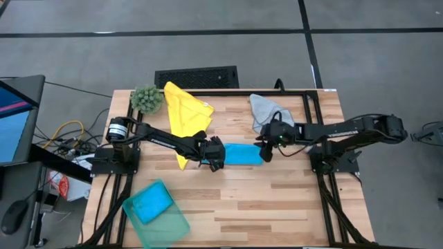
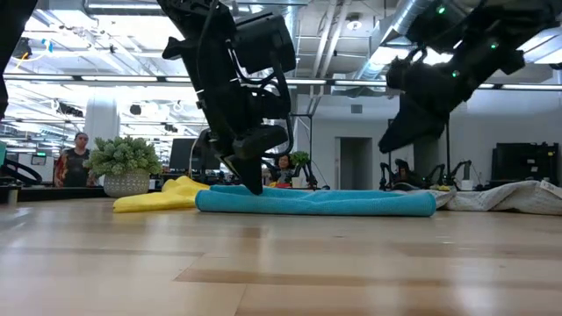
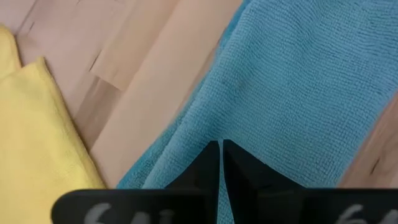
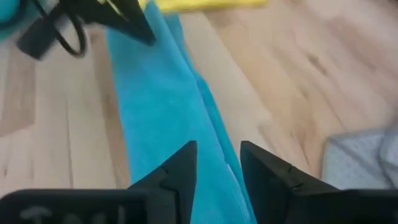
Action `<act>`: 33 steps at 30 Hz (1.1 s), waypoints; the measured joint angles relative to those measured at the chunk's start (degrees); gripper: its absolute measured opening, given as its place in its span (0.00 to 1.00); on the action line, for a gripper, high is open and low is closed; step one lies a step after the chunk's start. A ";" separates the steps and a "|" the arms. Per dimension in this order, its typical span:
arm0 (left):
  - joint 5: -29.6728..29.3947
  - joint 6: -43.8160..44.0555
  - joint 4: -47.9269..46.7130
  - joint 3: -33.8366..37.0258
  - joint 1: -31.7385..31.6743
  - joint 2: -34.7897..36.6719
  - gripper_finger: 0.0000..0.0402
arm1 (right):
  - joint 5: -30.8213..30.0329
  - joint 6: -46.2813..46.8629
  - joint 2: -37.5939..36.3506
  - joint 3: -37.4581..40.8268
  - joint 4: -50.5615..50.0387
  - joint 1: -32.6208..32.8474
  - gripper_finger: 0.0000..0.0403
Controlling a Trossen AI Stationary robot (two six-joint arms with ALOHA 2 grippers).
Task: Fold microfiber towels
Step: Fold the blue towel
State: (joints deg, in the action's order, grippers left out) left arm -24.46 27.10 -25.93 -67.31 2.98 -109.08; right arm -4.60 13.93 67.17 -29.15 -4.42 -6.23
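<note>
left claw [image 1: 214, 158] at frame centre, pinched on left end of folded blue towel [image 1: 243, 153]. right claw [image 1: 265, 150] parted, just above towel's right end. yellow towel [image 1: 185, 114] upper left on bench [image 1: 277, 200].

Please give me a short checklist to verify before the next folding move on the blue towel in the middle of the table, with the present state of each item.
1. Left gripper shut on blue towel: ok.
2. Right gripper open, above the towel's other end: ok.
3. Towel folded into a flat strip: ok.
4. Yellow towel apart from the blue one: ok, gap shows in left wrist view.
5. Grey towel out of the right arm's path: cannot tell.
</note>
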 joint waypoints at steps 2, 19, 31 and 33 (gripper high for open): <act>0.03 0.15 0.06 0.00 0.00 0.00 0.03 | -3.28 1.60 0.80 1.27 2.85 1.45 0.35; 2.34 -2.61 3.15 -0.16 -0.15 -3.78 0.03 | -6.04 4.12 13.26 4.98 4.76 1.43 0.24; 2.76 -2.98 1.39 -2.89 -0.15 -4.15 0.03 | -7.35 10.14 1.59 6.42 10.06 9.75 0.24; 2.80 -2.85 1.03 -2.89 -0.23 -4.17 0.03 | -9.80 12.91 2.76 7.72 10.33 12.73 0.24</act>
State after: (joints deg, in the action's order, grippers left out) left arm -21.66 24.25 -24.89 -70.19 2.75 -113.25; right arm -14.40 26.84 69.92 -21.43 5.91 6.50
